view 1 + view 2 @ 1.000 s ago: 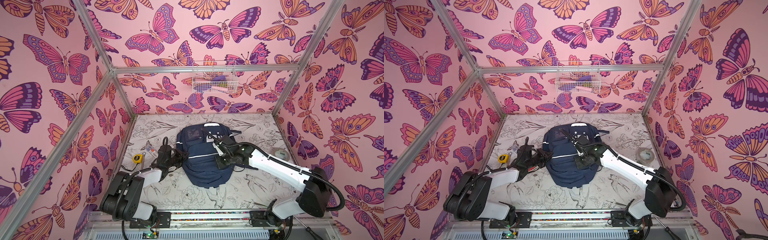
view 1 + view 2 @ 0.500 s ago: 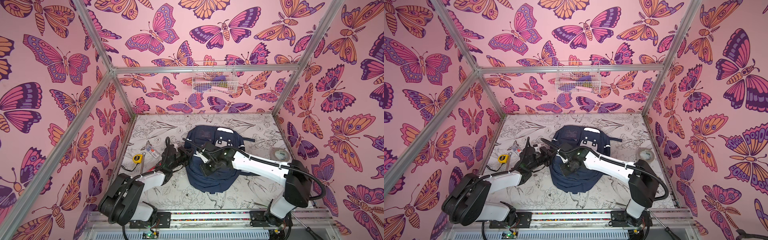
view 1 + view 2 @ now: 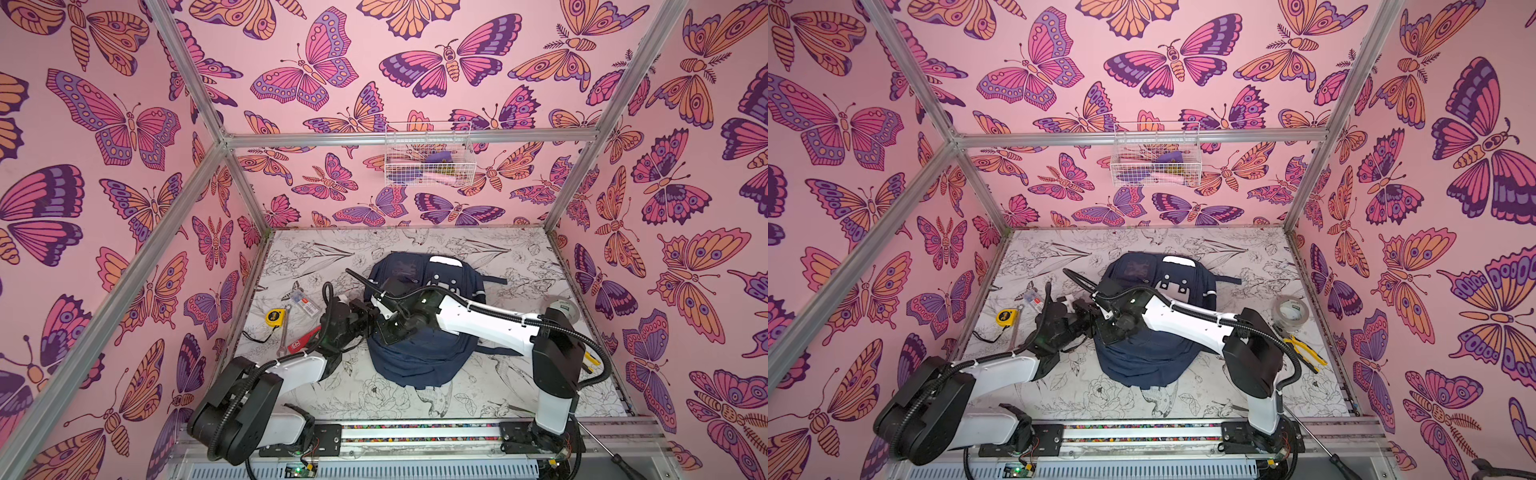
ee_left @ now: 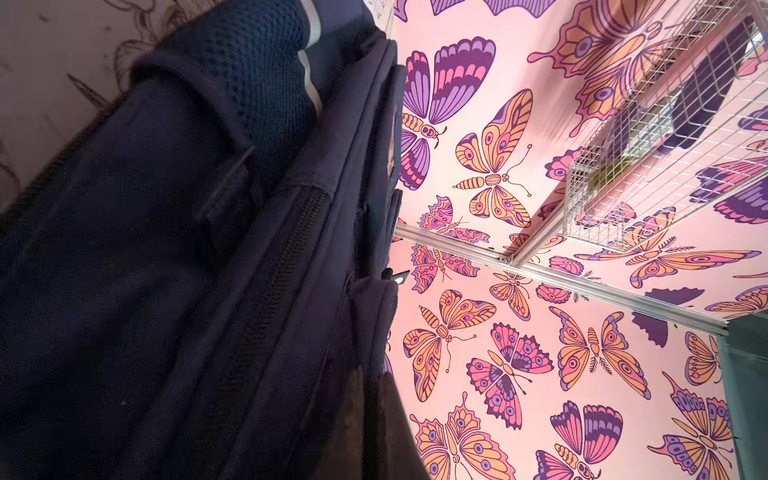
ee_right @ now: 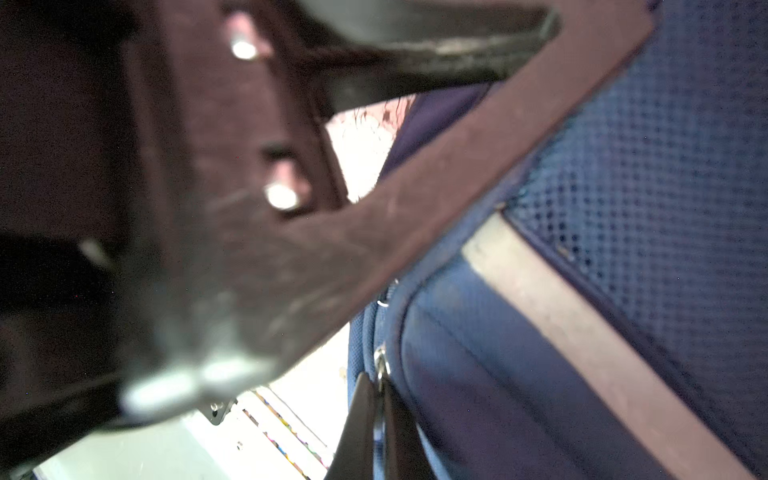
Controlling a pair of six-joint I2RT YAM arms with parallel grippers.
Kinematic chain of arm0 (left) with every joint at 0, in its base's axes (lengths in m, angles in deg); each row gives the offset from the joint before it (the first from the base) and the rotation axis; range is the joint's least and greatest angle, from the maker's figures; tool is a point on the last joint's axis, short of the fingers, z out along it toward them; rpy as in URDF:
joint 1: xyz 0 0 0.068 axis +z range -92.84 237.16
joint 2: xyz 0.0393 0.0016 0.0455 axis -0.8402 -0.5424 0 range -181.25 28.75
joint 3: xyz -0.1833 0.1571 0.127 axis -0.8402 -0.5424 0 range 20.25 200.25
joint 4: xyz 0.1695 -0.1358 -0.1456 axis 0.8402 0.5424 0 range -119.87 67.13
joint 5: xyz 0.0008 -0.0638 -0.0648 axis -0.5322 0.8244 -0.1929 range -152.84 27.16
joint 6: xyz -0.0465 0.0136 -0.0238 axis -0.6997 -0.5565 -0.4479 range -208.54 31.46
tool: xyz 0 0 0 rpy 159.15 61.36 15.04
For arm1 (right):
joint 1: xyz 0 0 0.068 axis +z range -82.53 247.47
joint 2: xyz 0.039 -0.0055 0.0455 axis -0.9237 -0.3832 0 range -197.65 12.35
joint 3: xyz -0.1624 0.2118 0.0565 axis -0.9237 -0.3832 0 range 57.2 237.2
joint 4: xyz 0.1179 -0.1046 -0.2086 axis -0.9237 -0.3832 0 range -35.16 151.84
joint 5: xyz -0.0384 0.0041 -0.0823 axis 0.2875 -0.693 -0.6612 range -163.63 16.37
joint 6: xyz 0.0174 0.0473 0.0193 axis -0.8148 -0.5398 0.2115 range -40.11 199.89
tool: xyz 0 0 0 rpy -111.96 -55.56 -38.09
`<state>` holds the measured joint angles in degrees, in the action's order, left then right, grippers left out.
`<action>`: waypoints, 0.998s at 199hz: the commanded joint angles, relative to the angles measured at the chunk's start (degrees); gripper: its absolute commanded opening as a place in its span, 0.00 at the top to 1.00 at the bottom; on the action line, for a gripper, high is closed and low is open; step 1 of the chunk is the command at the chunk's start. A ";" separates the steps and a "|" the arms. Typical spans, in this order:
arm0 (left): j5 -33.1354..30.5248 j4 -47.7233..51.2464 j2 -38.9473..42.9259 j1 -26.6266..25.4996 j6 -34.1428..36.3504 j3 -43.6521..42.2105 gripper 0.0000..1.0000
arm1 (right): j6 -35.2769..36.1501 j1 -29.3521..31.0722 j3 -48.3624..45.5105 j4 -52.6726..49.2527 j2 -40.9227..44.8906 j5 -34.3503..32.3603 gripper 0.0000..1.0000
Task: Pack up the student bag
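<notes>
While your right gripper (image 5: 376,386) pinches a zipper pull (image 5: 380,365) on the student bag (image 3: 424,361) (center frame), left gripper (image 3: 360,319) sits closed at its left edge.

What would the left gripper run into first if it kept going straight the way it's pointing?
The student bag: the left gripper points at its navy side, apparently right against it; depth is unclear.
</notes>
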<state>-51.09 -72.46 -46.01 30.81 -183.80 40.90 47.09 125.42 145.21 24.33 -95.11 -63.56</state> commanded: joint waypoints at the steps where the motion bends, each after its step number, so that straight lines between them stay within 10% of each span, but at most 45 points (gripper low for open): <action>1: 4.68 4.12 5.43 -1.43 3.92 -1.03 1.00 | 1.00 -0.98 2.41 4.66 1.61 -2.20 0.79; 11: 5.38 10.83 7.74 -0.18 9.01 0.84 1.00 | 1.46 -0.17 1.44 2.99 2.97 -2.34 0.67; 44: -5.99 50.36 17.20 1.86 32.98 14.83 0.37 | 1.73 2.66 -4.47 2.46 10.19 -1.94 0.43; 95: -8.12 69.58 12.19 14.83 50.40 24.66 0.00 | 0.21 3.91 -12.50 5.80 19.26 -3.06 0.39; 199: -15.19 80.13 -18.78 26.58 67.20 42.28 0.05 | -0.25 3.62 -22.42 11.42 28.53 -10.79 0.37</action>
<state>-61.97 3.84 -62.64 56.62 -119.72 80.39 47.09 129.12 123.28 33.51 -67.79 -71.80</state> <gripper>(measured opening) 0.976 0.630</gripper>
